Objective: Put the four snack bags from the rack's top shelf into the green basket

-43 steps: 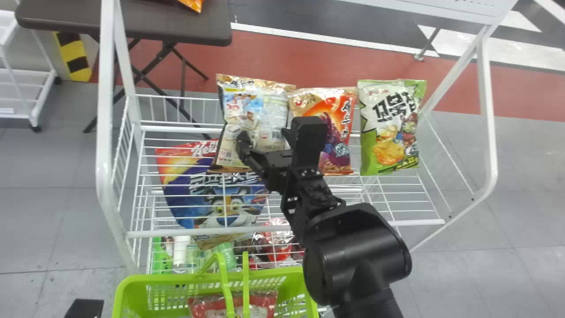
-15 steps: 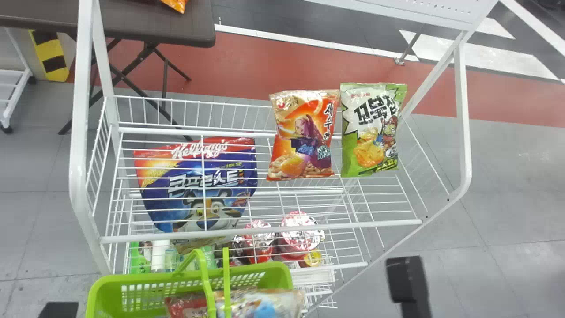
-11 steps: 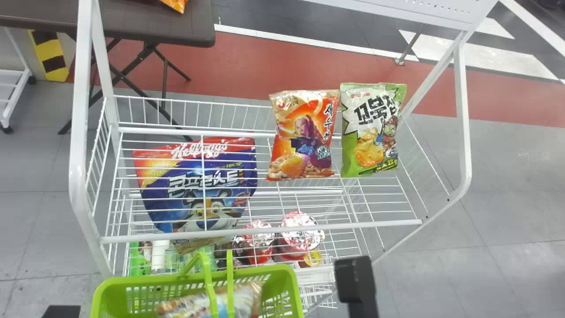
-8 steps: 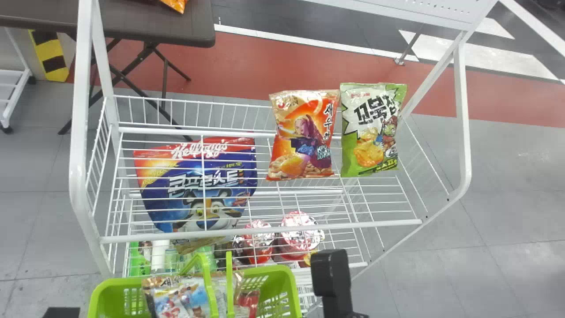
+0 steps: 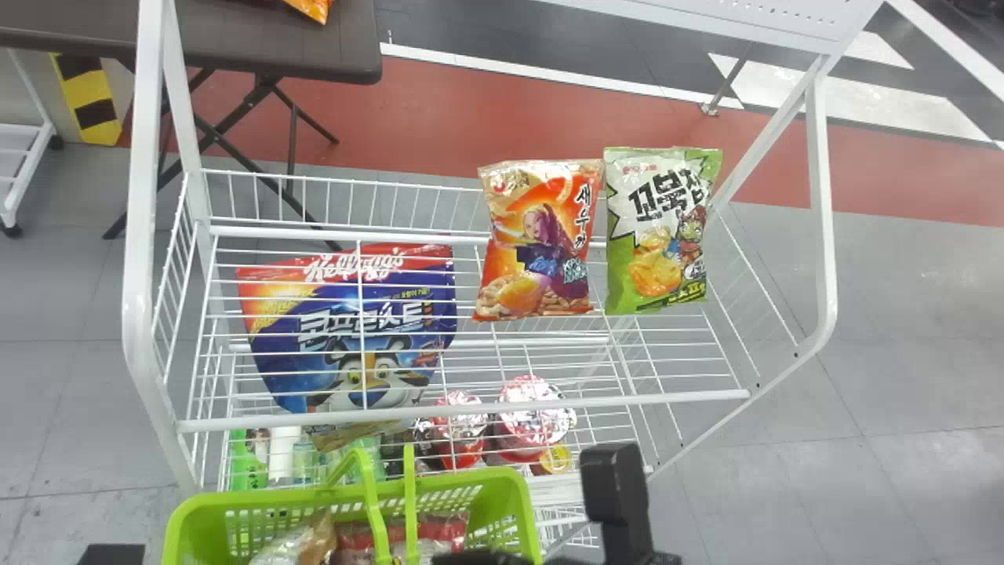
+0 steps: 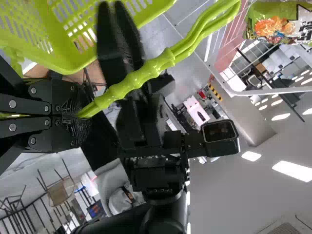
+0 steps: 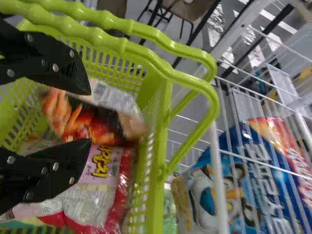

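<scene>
Down goes the brown-and-white snack bag (image 5: 294, 543), from standing up over the far rim half a second ago to lying lower inside the green basket (image 5: 274, 500)! And the right gripper (image 5: 480, 558) has shifted a touch to the robot's right, now over the basket at the bottom edge. Over to its wrist view, and the right gripper (image 7: 89, 117) has its fingers spread wide, nothing pinched between them, the blurred bag lying just beyond the tips. Next to that bag is the red-and-pink snack bag (image 5: 439, 532), so that's two in the basket!

Out on the left, the left gripper (image 5: 111, 554) sits at the bottom edge, and its own wrist view shows the fingers clamped on the green handle (image 6: 126, 87).

Up on the rack's top shelf, the orange snack bag (image 5: 537, 243) and the green snack bag (image 5: 657, 235) lean side by side. Lower down, through the white wires, there's the blue cereal bag (image 5: 349, 337), with the red cups (image 5: 533, 428) beside it.
</scene>
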Motion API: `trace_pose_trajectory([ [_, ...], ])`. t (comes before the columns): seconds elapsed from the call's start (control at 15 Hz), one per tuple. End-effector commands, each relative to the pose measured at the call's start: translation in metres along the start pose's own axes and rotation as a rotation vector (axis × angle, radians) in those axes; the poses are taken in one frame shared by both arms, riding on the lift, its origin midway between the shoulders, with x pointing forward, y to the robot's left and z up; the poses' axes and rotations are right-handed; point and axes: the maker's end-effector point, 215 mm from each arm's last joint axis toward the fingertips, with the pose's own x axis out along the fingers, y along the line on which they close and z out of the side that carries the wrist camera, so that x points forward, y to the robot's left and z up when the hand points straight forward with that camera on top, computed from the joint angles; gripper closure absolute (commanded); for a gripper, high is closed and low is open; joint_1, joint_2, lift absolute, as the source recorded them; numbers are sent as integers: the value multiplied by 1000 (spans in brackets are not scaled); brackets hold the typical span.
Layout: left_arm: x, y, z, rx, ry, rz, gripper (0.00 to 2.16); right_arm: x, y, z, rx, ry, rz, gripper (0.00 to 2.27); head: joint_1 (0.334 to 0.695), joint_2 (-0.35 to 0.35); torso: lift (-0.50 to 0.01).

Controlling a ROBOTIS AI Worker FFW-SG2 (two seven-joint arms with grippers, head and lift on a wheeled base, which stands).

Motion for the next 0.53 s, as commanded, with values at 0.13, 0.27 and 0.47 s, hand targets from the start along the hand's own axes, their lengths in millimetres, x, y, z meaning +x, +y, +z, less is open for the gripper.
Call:
trace_pose_trajectory([
  [0.13, 1, -1, -2, -2, 3, -1, 1895, -18, -70, 145, -204, -475, -254, 66, 695, -350, 0],
  [0.27, 1, -1, -3, -4, 5, -2, 1899, -26, -99, 201, -292, -635, -418, 70, 695, -350, 0],
  [0.47, 1, -1, -4, -4, 8, 0, 1895, -18, -152, 252, -338, -714, -613, 80, 695, -350, 0],
])
